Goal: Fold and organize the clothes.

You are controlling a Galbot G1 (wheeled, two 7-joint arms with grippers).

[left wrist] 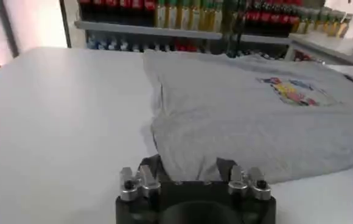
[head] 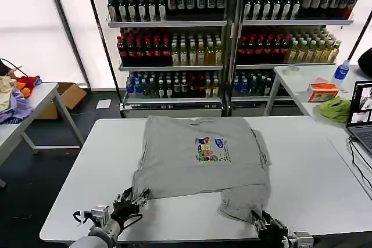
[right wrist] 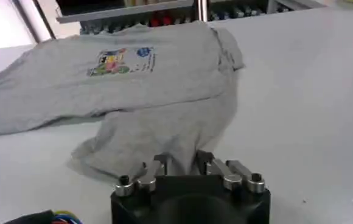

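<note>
A grey tee (head: 200,161) is lying chest print up in the middle of the white tabletop (head: 308,178), its near right corner rumpled. The left pincer (head: 132,201) is sitting at the tee's near left hem, fingers spread around the edge. The right pincer (head: 263,223) is sitting spread at the rumpled corner.

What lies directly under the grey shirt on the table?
The grey shirt rests on the white table, bare around it. Anything beneath the cloth is covered, so it cannot be seen.
</note>
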